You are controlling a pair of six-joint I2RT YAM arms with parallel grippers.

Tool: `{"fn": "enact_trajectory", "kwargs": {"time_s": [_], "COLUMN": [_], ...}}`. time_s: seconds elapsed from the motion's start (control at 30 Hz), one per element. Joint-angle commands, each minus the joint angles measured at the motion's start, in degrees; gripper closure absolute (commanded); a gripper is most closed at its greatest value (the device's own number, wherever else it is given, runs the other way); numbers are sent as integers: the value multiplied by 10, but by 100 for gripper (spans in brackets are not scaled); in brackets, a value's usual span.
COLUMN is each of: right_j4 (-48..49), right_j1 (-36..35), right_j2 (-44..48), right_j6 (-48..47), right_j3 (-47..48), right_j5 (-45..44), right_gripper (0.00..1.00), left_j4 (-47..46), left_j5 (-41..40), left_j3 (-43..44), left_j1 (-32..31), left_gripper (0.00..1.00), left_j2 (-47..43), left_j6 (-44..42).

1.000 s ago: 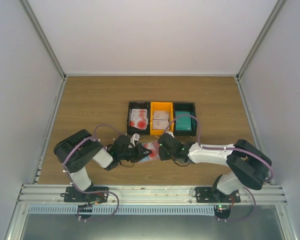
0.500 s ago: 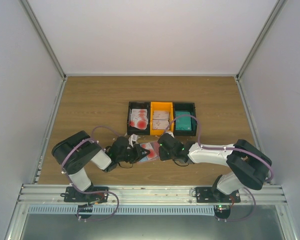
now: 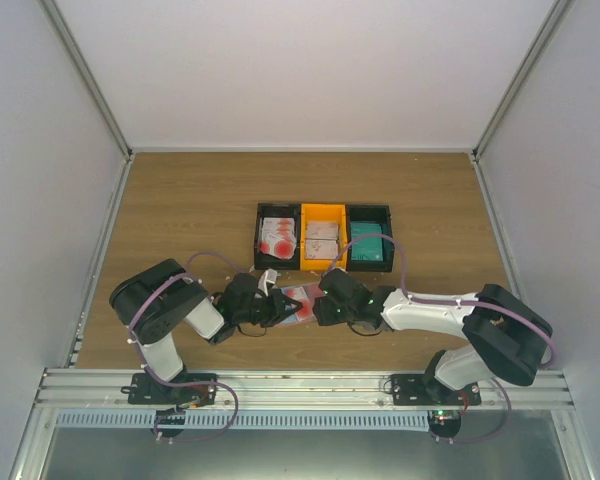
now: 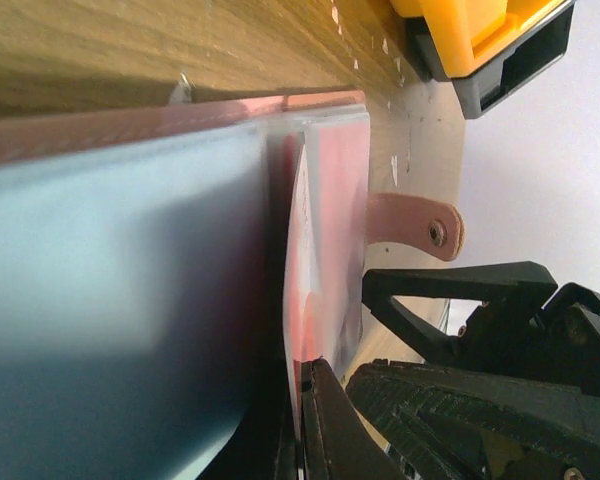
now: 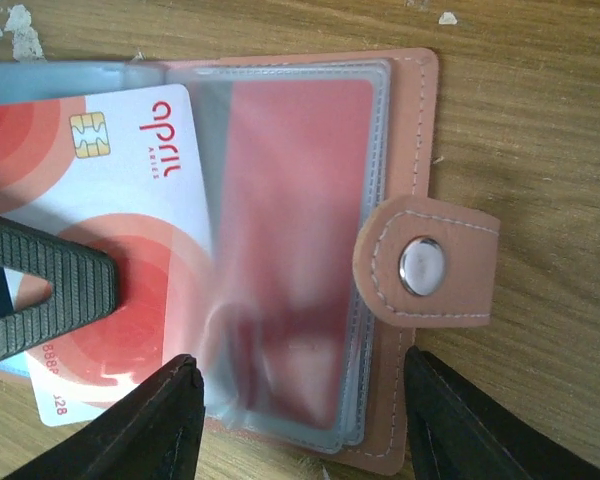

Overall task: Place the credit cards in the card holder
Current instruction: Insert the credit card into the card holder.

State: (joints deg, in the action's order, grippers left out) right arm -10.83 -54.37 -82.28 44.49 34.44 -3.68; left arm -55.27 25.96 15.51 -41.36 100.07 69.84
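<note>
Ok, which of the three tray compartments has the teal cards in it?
The right-hand black compartment: its stack is plain teal. The left black compartment holds white cards with red print, the middle orange one paler cards.
</note>
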Motion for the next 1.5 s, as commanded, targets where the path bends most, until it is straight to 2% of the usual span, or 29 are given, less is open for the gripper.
{"fn": "enact_trajectory", "kwargs": {"time_s": [0.0, 0.3, 0.6, 0.8, 1.0, 1.33, 1.47], "right_j4": [-4, -8, 18, 22, 24, 32, 32], "right_j1": [-6, -5, -5, -5, -5, -5, -5], "right_j2": [7, 7, 6, 6, 5, 4, 8], "right_j6": [11, 23, 13, 14, 19, 14, 14], "right_j3": [-10, -11, -13, -15, -17, -16, -16], "right_j5": [23, 8, 34, 35, 35, 51, 54], "right_gripper": [44, 42, 43, 43, 42, 43, 43], "left_j4": [26, 43, 31, 61, 20, -36, -32], "left_j5": [32, 39, 58, 17, -7, 62, 89], "left_j3": [3, 10, 41, 43, 21, 28, 36], "left_j1": [-6, -6, -6, -6, -6, -11, -14], "left_gripper": [100, 100, 99, 99, 100, 100, 100], "left_j2": [17, 27, 58, 49, 37, 40, 38], "left_j6": [-26, -2, -24, -36, -19, -16, -24]}}
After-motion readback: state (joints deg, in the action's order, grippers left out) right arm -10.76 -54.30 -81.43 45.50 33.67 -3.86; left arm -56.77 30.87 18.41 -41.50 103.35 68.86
